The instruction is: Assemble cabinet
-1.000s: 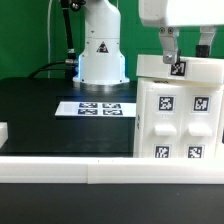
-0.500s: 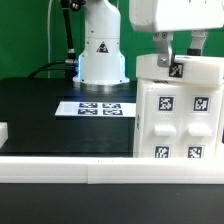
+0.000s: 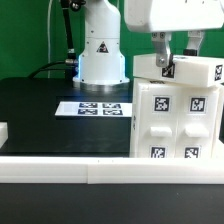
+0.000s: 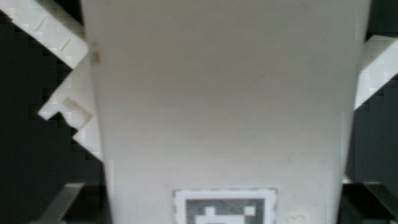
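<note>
The cabinet [image 3: 176, 115], a large white plastic box-shaped body whose front is made of tall white panels each carrying two square black-and-white tags, stands upright on the black table [image 3: 40, 110] at the exterior view's right, close behind the white rail [image 3: 60, 168] that runs along the table's near edge. Two tall door panels show on its front, side by side, each with a handle and two tags, and they sit flush with one another, so the body looks largely put together. In the wrist view a broad, plain white face of the cabinet [image 4: 222, 100] fills most of the picture, with one tag at the edge nearest the fingers and angled white edges showing at either side; what those edges belong to is not clear.

The two-finger gripper [image 3: 172, 62] hangs straight down onto the cabinet's top, its white wrist housing above. Its dark fingers [image 3: 162, 55] straddle a small tagged spot on the upper surface and seem to touch it; the gap between them is partly hidden, but the jaws stand about two-thirds open and most likely grip the top piece.

Judged from this, the work seems well advanced: the remaining effort likely concerns the top of the body, pressing, seating or shifting it. No door or top piece can be confirmed as missing.

Farther off, the marker board [image 3: 97, 107] lies flat mid-table before the robot's white base [image 3: 100, 50], and a small loose white block [image 3: 3, 131] sits at the exterior view's left edge, well apart from the cabinet.
</note>
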Controlling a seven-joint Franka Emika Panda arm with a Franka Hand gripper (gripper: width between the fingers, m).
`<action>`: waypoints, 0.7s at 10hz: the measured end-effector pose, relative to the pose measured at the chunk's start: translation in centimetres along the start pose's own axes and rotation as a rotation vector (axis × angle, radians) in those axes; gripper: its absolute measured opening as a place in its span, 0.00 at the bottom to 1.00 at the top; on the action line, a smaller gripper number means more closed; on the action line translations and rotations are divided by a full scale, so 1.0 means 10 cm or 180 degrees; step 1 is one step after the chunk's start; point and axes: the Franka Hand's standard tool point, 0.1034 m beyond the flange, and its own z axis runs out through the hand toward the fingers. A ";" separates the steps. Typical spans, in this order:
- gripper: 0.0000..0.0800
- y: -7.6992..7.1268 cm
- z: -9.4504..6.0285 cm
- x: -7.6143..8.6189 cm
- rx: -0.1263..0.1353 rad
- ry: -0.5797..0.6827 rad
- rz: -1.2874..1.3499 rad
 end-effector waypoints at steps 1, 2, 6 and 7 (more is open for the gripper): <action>0.69 0.00 0.00 0.00 0.0001 0.0001 0.0088; 0.69 0.00 0.00 0.00 0.0001 0.0000 0.0360; 0.69 0.03 0.01 -0.02 0.0008 0.0080 0.1521; 0.69 0.03 0.01 -0.02 -0.0007 0.0118 0.1875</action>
